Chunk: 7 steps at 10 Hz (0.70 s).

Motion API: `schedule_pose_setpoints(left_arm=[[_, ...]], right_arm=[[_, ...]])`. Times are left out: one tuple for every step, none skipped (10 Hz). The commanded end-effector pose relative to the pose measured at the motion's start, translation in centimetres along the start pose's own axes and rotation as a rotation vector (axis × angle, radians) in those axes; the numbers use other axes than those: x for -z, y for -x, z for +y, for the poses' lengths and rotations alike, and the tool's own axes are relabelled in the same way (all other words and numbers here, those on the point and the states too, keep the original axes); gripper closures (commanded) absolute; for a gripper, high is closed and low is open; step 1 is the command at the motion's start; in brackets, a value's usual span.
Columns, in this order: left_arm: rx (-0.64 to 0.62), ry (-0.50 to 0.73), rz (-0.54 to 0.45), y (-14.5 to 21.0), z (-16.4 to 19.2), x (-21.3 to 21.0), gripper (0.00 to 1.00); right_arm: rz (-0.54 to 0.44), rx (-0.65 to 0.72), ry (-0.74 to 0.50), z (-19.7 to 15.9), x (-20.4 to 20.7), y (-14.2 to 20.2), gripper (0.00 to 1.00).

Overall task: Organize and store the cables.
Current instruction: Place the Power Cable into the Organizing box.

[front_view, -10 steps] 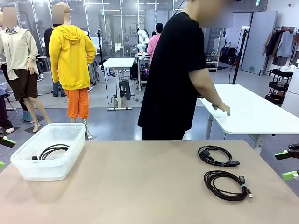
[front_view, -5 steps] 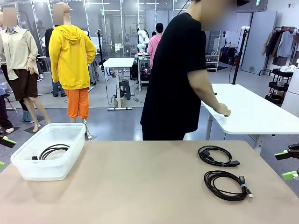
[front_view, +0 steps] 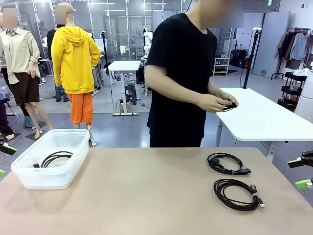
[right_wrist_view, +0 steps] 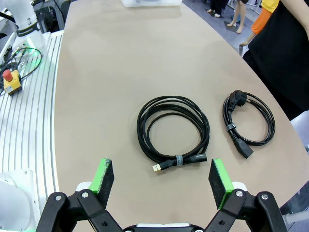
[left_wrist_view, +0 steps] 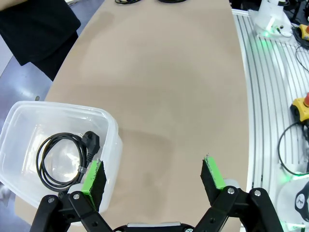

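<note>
found two cables coiled flat by the right edge of the worktop (front_view: 146,196): a usb cord (right_wrist_view: 179,159) toward the near edge, a power cord (right_wrist_view: 231,127) just beyond it, apart; logged a third coil (left_wrist_view: 91,141) inside the clear bin (left_wrist_view: 108,126) at the left edge, a fourth coil (front_view: 230,106) in the person's hands (front_view: 215,103) beyond the far edge; judged all light, limp, springy, liable to unwind; advise pinching across the bundled strands at the tie band; noted left gripper (left_wrist_view: 152,166) and right gripper (right_wrist_view: 161,169) spread wide, holding nothing; read no brand, label or writing.
</note>
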<state>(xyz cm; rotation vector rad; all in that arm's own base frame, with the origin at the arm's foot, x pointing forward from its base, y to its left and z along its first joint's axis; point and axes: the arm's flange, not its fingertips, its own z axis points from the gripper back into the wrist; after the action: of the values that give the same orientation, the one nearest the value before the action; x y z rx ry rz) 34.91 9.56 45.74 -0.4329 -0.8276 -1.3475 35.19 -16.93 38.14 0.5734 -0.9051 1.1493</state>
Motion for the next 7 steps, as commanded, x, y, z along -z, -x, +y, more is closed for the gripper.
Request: schedule_pose_setpoints(left_arm=[[-0.001,0.001,-0.001,-0.1,0.2,0.0,0.00],[-0.001,0.001,-0.001,-0.1,0.2,0.0,0.00],[-0.001,0.001,-0.001,-0.1,0.2,0.0,0.00],[-0.001,0.001,-0.001,-0.1,0.2,0.0,0.00],[-0.001,0.001,-0.001,-0.1,0.2,0.0,0.00],[-0.001,0.001,-0.001,-0.1,0.2,0.0,0.00],[-0.001,0.001,-0.001,-0.1,0.2,0.0,0.00]], right_arm=[[-0.014,-0.011,0.011,0.1,0.1,-0.1,0.00],[-0.014,-0.011,0.011,0.1,0.1,-0.1,0.00],[-0.014,-0.011,0.011,0.1,0.1,-0.1,0.00],[0.000,0.000,0.000,0.0,0.0,0.0,0.00],[0.093,-0.028,0.052,0.2,-1.2,-3.0,0.00],[0.188,-0.058,0.071,-0.5,-1.5,-6.5,0.00],[0.281,-0.069,0.046,-2.0,-0.7,-9.1,0.00]])
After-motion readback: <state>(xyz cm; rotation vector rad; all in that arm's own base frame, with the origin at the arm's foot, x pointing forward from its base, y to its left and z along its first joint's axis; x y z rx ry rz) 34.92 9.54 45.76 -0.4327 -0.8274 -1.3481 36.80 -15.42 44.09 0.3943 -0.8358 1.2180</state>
